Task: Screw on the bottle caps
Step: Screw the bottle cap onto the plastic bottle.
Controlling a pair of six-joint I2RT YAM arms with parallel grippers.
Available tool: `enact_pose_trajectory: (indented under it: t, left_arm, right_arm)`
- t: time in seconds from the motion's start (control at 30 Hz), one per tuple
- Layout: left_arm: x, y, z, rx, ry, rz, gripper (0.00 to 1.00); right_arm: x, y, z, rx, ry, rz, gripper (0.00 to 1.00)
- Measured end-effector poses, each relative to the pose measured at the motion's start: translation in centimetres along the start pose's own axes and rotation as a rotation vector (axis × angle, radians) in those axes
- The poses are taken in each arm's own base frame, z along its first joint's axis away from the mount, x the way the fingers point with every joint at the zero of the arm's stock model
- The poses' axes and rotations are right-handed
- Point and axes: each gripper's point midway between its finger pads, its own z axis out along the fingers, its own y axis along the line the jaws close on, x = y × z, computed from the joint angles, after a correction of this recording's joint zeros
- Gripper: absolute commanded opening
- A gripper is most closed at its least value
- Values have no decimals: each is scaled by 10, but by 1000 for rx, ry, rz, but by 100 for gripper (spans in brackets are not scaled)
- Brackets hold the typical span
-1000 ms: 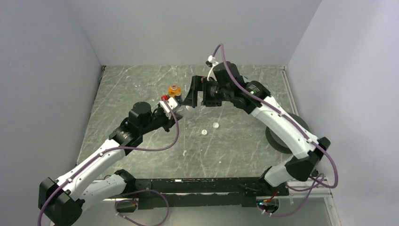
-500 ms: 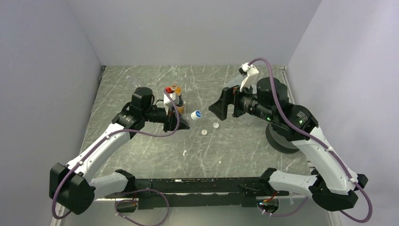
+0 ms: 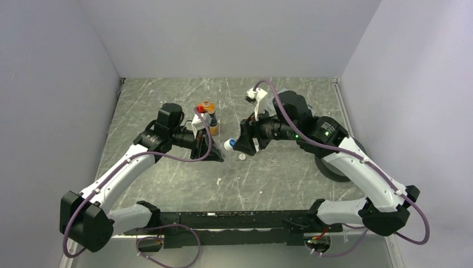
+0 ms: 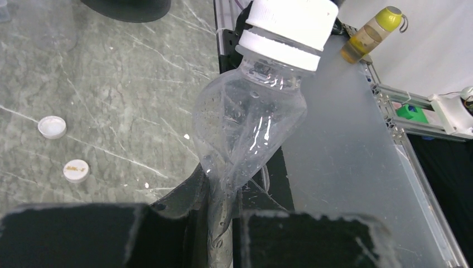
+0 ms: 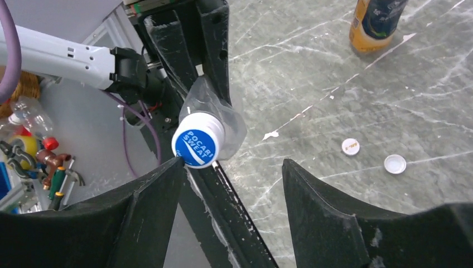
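Here the left end effector [image 4: 223, 223] clamps the crumpled clear plastic bottle [image 4: 251, 123] above the grey marbled bench [image 3: 268, 178], presenting its blue-topped white cap [image 5: 198, 146] to the right end effector [image 5: 233, 164], fingers apart, presumably for tightening.

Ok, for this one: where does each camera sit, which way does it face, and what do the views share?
Top external: fixed above and behind the bases, looking down on the table; both arms show whole, left hand facing right hand.
Left wrist: on the left arm, looking along its own fingers at the crushed clear bottle they pinch.
Right wrist: on the right arm, looking past its own spread fingers at the blue-topped cap.
Shared: both wrist views show that bottle and the two loose caps.
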Motion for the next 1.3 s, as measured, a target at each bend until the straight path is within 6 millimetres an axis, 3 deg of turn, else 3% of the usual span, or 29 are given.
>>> enact_pose_trajectory:
  t: [0.27, 0.6, 0.9, 1.13, 1.3]
  left_arm:
    - [4, -1, -1, 8, 5, -27, 0]
    - [4, -1, -1, 10, 5, -28, 0]
    - [5, 3, -1, -9, 9, -28, 0]
    - [0, 35, -11, -250, 16, 47, 0]
    - [-14, 61, -30, -497, -21, 151, 0]
  right_arm:
    - [-6, 20, 9, -59, 19, -62, 61]
    - [-1, 21, 17, -62, 60, -67, 46]
    - [3, 21, 21, -50, 100, -53, 19]
    - [-1, 3, 33, 40, 147, 69, 2]
    - [-18, -18, 47, 73, 104, 263, 0]
